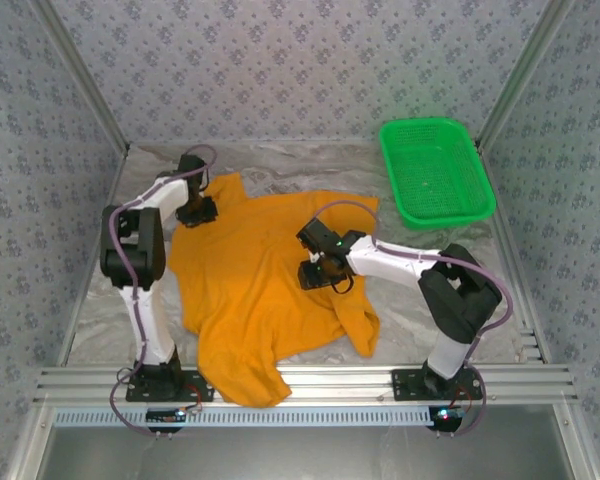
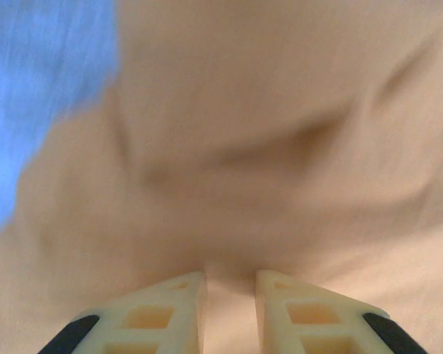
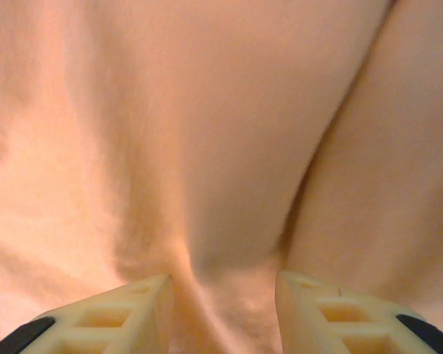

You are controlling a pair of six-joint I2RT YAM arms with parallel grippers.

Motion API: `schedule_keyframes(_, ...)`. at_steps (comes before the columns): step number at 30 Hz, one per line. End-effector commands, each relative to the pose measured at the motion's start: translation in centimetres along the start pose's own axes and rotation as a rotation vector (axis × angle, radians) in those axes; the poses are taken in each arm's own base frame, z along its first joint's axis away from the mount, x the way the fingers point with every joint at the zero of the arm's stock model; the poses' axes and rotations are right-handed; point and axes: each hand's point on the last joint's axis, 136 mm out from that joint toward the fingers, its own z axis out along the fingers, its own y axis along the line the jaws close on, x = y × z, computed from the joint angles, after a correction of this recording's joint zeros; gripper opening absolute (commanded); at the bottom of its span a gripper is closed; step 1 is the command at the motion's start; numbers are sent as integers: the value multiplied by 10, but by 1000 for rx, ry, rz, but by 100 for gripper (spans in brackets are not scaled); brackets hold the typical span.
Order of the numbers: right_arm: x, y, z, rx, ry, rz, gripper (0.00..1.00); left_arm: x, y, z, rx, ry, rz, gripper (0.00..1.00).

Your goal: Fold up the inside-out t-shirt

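Note:
The orange t-shirt [image 1: 250,290] lies spread and rumpled across the middle of the table, its lower end draped over the front rail. My left gripper [image 1: 195,213] is down on the shirt's far left corner. In the left wrist view its jaws [image 2: 230,276] stand narrow, with nothing pinched between them. My right gripper [image 1: 320,272] presses on the shirt's right-middle. In the right wrist view its jaws [image 3: 223,280] stand wider, open over a thick gathered fold of the cloth [image 3: 229,184]. No print or tag shows.
A green mesh basket [image 1: 425,122] stands at the back right, off the shirt. A crinkled silvery sheet [image 1: 310,165] covers the table. Patterned walls close in three sides, and an aluminium rail [image 1: 380,378] runs along the front. A blurred blue patch [image 2: 29,88] lies beyond the cloth's edge.

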Motion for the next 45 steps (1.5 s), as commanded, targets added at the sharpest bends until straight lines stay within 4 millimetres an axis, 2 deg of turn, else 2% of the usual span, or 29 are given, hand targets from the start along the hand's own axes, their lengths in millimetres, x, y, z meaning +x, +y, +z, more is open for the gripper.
schedule_keyframes(1, 11, -63, -6, 223, 40, 73, 42, -23, -21, -6, 52, -26, 147, 25)
schedule_keyframes(4, 19, -86, -14, 195, 40, 89, 44, -37, -20, -25, 34, -80, 129, 28)
schedule_keyframes(7, 8, -101, -16, 72, 31, 78, 46, -27, -8, -35, 21, -40, 13, 30)
schedule_keyframes(11, -28, -111, -4, 19, -15, 92, 44, 0, 2, -9, 58, 35, -161, 31)
schedule_keyframes(14, -45, -127, 13, 68, -35, 151, 41, 5, 14, 12, 32, 77, -225, 30)
schedule_keyframes(17, -44, -137, 32, 69, -15, 234, 34, -13, 21, 25, -1, 34, -215, 29)
schedule_keyframes(19, -39, -153, 39, 168, 12, 230, 25, -25, 22, 31, -23, 30, -179, 29)
schedule_keyframes(22, -32, -188, 32, 417, 40, 211, 9, -43, 25, 36, -73, 34, -88, 29)
schedule_keyframes(23, -36, -190, 34, 414, 38, 195, 4, -48, 26, 39, -73, 53, -67, 28)
schedule_keyframes(24, -49, -191, 32, 412, 14, 207, 0, -64, 22, 39, -56, 37, -39, 28)
schedule_keyframes(26, -61, -197, 23, 485, 9, 214, 0, -77, 15, 42, -29, 57, 20, 28)
schedule_keyframes(29, -79, -208, -5, 691, -13, 176, 1, -104, 5, 45, -4, 32, 112, 29)
schedule_keyframes(32, -102, -212, -20, 787, -46, 108, 2, -129, -23, 47, 109, -57, 248, 29)
schedule_keyframes(34, -120, -211, -23, 786, -71, 54, 3, -144, -35, 35, 132, -131, 301, 31)
schedule_keyframes(36, -132, -204, -28, 751, -87, 19, 8, -154, -41, 14, 149, -178, 299, 32)
schedule_keyframes(39, -131, -183, -45, 632, -104, 53, 20, -157, -41, -30, 156, -206, 230, 32)
schedule_keyframes(42, -100, -149, -58, 445, -95, 137, 29, -140, -26, -72, 118, -189, 101, 32)
schedule_keyframes(45, -41, -120, -54, 309, -15, 238, 38, -95, -11, -95, 99, -144, -41, 31)
